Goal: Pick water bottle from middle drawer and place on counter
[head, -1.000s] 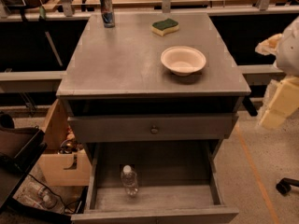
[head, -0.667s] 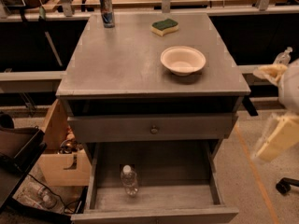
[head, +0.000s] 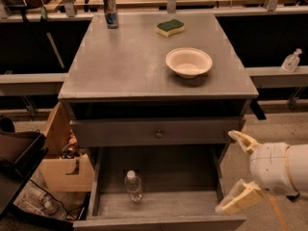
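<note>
The water bottle (head: pixel 133 186), clear with a white cap, stands on the plank floor of the open middle drawer (head: pixel 159 203), left of its centre. My gripper (head: pixel 237 170) is at the lower right, just outside the drawer's right wall, well to the right of the bottle. Its two cream fingers (head: pixel 243 141) are spread apart and hold nothing. The grey counter (head: pixel 130 61) is the cabinet's top, above the drawers.
On the counter stand a cream bowl (head: pixel 188 61), a green-yellow sponge (head: pixel 170 27) and a dark drink can (head: pixel 110 9). A shallower drawer with a round knob (head: pixel 159 134) sits above the open one. A cardboard box (head: pixel 65 165) stands at the left. A small pump bottle (head: pixel 291 60) is on the right ledge.
My gripper has moved down and left, from beside the counter's right edge to beside the open drawer's right wall. The bottle has not moved.
</note>
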`<state>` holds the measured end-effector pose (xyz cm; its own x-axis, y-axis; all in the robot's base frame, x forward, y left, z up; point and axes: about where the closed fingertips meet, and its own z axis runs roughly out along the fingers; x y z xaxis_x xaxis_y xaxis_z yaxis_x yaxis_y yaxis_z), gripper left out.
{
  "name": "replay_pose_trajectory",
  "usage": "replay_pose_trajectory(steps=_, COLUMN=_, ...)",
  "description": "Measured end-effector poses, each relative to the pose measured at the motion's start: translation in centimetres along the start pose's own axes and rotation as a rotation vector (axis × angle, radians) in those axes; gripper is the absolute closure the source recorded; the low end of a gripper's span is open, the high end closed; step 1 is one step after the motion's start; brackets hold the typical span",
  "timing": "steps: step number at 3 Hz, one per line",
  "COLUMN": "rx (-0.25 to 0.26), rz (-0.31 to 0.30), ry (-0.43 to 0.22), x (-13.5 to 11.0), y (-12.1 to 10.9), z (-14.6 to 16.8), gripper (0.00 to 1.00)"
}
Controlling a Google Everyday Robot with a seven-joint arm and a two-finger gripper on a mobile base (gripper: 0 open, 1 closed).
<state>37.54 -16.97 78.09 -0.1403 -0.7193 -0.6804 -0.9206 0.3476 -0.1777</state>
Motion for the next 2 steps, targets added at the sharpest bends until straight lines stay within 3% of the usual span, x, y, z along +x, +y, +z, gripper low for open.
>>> replay_pose_trajectory(steps=1, rx=0.053, rz=0.044, ry=-0.239, x=0.4, y=-0.1, z=3.8, gripper=0.00)
replay_pose_trajectory(steps=2, rx=0.034, rz=-0.001, ry=-0.326, x=1.3, y=0.6, z=6.0, gripper=0.00)
